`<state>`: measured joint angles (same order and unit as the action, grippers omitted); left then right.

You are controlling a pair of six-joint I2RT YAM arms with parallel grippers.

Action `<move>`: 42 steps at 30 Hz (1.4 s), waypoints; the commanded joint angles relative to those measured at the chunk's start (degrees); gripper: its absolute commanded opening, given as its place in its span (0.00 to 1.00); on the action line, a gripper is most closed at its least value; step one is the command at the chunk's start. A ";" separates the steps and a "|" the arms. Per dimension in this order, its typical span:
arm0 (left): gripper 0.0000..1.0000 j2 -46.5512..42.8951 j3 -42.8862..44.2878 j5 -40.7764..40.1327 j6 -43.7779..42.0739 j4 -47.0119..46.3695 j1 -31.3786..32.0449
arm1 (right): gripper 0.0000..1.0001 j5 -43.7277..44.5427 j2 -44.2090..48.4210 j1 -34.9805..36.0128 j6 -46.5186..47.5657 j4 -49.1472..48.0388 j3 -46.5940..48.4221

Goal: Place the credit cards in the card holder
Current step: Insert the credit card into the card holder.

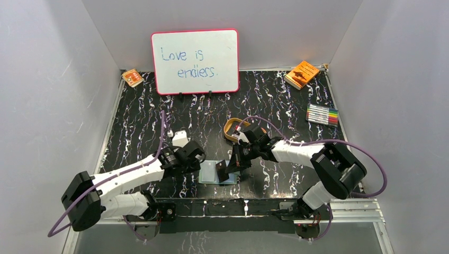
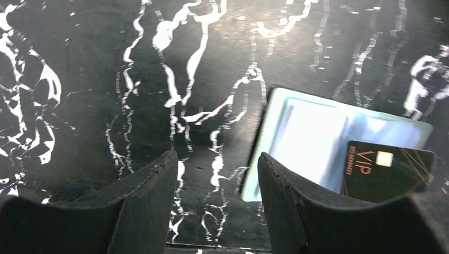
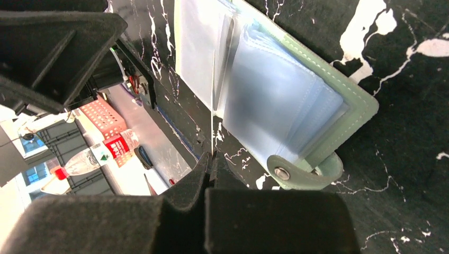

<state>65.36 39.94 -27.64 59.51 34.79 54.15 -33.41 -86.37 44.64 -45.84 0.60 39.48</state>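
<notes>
The card holder (image 1: 210, 172), a sage-green wallet, lies open on the black marbled table with its pale blue sleeves (image 3: 275, 100) up and its snap strap (image 3: 281, 172) at the near corner. My right gripper (image 1: 233, 164) is shut on a black VIP credit card (image 2: 386, 166) and holds it tilted over the wallet's right part. In the right wrist view the card (image 3: 212, 106) shows edge-on between the closed fingers, at the sleeves. My left gripper (image 2: 217, 164) is open and empty, low over the table at the wallet's left edge (image 2: 265, 143). No other card shows.
A tan-orange oval tray (image 1: 231, 129) stands just behind the right gripper. A whiteboard (image 1: 195, 61) stands at the back, an orange booklet (image 1: 302, 74) and a marker set (image 1: 322, 114) at the back right, and a small orange packet (image 1: 132, 78) at the back left.
</notes>
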 commanded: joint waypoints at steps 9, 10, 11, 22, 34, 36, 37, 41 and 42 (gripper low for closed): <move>0.48 -3.23 -5.83 5.85 0.46 -1.27 -4.66 | 0.00 -1.99 -3.76 -0.08 -3.16 -5.08 0.03; 0.48 -2.96 -5.93 6.06 0.29 -1.58 -4.67 | 0.00 -1.82 -3.70 -0.07 -3.34 -4.97 -0.07; 0.47 -2.70 -6.03 6.33 0.20 -1.91 -4.67 | 0.00 -1.65 -3.58 -0.06 -3.36 -4.73 -0.15; 0.44 -1.09 -7.01 7.39 -0.24 -3.69 -4.84 | 0.00 -1.37 -1.82 -0.08 -4.38 -5.70 -2.62; 0.39 -0.39 -8.37 9.20 0.00 -5.42 -4.84 | 0.00 -3.31 -4.14 -0.07 -4.94 -8.93 -2.20; 0.37 -0.10 -8.54 9.47 0.01 -5.69 -4.87 | 0.00 -3.33 -4.81 -0.07 -5.12 -9.28 -1.54; 0.37 0.09 -8.61 9.65 0.00 -5.76 -4.86 | 0.00 -3.37 -5.16 -0.07 -5.05 -9.34 -1.17; 0.35 0.53 -8.84 10.13 -0.26 -6.28 -4.86 | 0.00 -3.21 -6.27 -0.02 -5.29 -10.01 -0.55; 0.34 0.55 -8.91 10.22 -0.26 -6.45 -4.85 | 0.00 -3.05 -6.48 -0.02 -5.29 -10.20 -0.55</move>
<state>65.69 31.70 -17.85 59.57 28.34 49.60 -36.01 -91.98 44.64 -50.87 -6.70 36.97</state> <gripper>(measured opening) 0.354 0.013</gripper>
